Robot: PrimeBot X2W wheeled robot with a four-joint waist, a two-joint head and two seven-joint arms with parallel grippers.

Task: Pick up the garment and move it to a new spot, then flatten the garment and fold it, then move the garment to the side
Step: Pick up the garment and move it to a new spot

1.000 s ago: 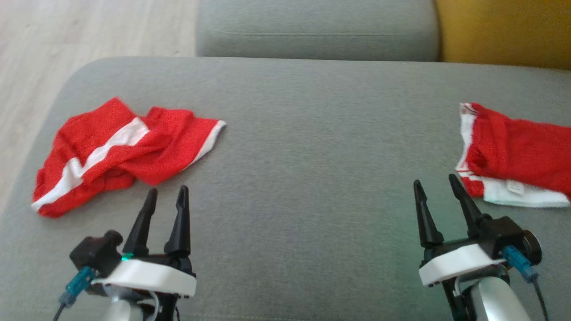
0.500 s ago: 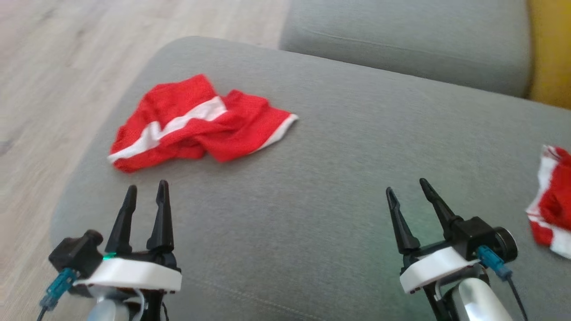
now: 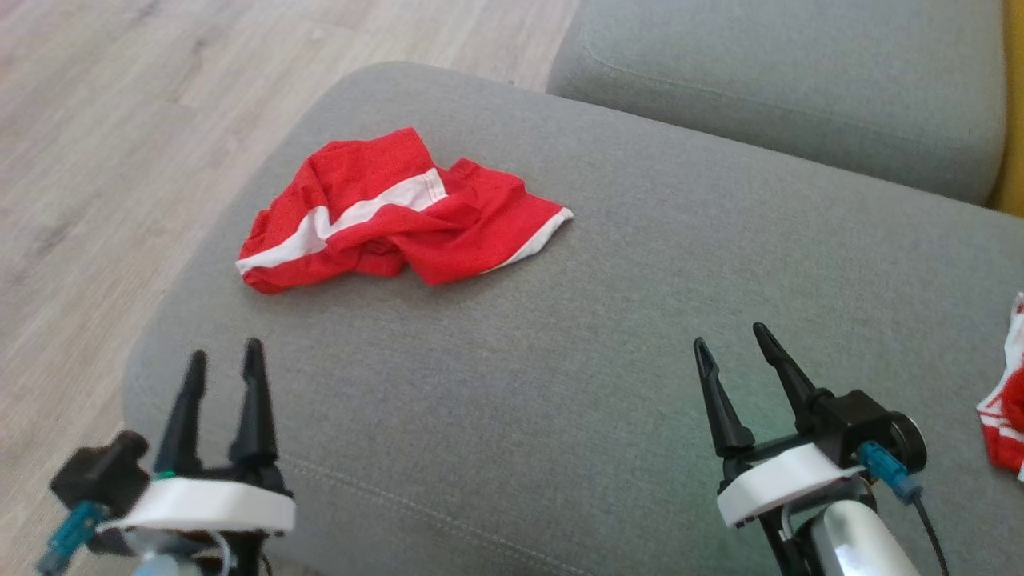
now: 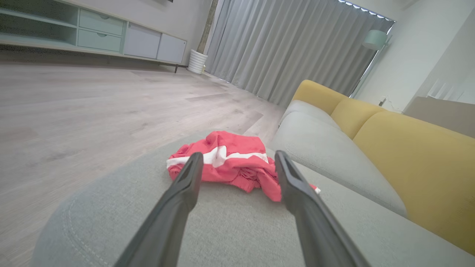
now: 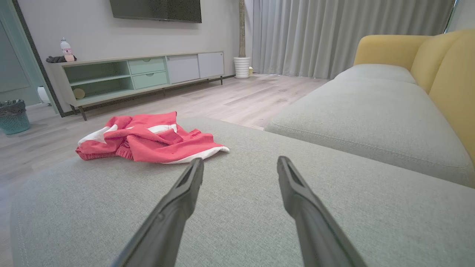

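Observation:
A crumpled red garment (image 3: 396, 212) with white stripes lies on the grey ottoman (image 3: 560, 336), near its far left corner. It also lies ahead of the fingers in the left wrist view, garment (image 4: 230, 165), and to the left in the right wrist view, garment (image 5: 148, 139). My left gripper (image 3: 222, 364) hovers open over the ottoman's near left edge, well short of the cloth. My right gripper (image 3: 730, 340) stands open at the lower right, over bare cushion, nothing between its fingers.
A second red and white garment (image 3: 1006, 404) pokes in at the right edge. A grey sofa seat (image 3: 784, 88) with yellow backrests (image 4: 415, 155) lies beyond the ottoman. Wooden floor (image 3: 120, 120) drops off to the left. A TV cabinet (image 5: 137, 74) stands against the far wall.
The head camera has swung left, so the crumpled garment sits nearer the picture's middle and the second garment has slid almost off the right edge. Both grippers stay open.

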